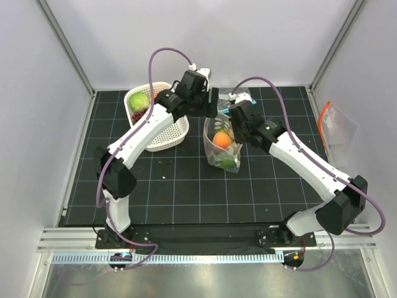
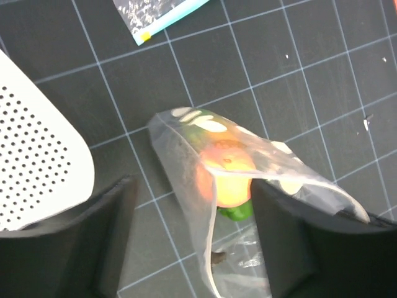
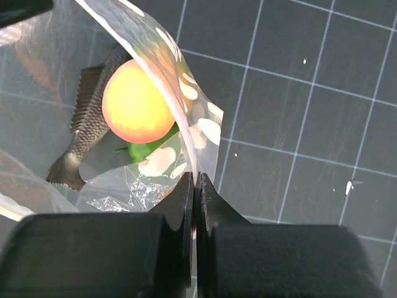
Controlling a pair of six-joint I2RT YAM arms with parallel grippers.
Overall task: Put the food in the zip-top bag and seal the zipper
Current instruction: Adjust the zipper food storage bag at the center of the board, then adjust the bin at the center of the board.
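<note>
Overhead, the zip-top bag (image 1: 222,148) stands mouth-up on the table (image 1: 186,192), about midway across it and toward the far edge. Inside it sit an orange fruit (image 1: 222,138) and, lower down, a green piece (image 1: 229,162). The left gripper (image 1: 213,107) hangs at the left side of the bag's mouth and the right gripper (image 1: 233,119) at its right side. A white basket (image 1: 167,133) sits near the far-left corner, partly under the left arm; it holds a pale green fruit (image 1: 139,100) and dark purple grapes (image 1: 138,115). A small bag with a teal strip (image 1: 243,97) lies flat by the far edge behind the right gripper. A clear bag with an orange strip (image 1: 335,127) is past the table's right edge.

From the left wrist, the left gripper (image 2: 194,186) is spread wide, one finger on either side of the white-dotted bag (image 2: 267,155), and grips nothing. The orange fruit (image 2: 226,174) shows through the film with the green piece (image 2: 237,213) just under it. The basket's perforated wall (image 2: 37,167) fills the left side, and the teal-strip bag (image 2: 162,15) lies at the top.

From the right wrist, the right gripper (image 3: 193,187) is pinched tight on the bag's thin edge (image 3: 186,105). The orange fruit (image 3: 136,102) rests inside, touching the green piece (image 3: 147,149). A dark, scaly shape lies beside them; what it is cannot be told.
</note>
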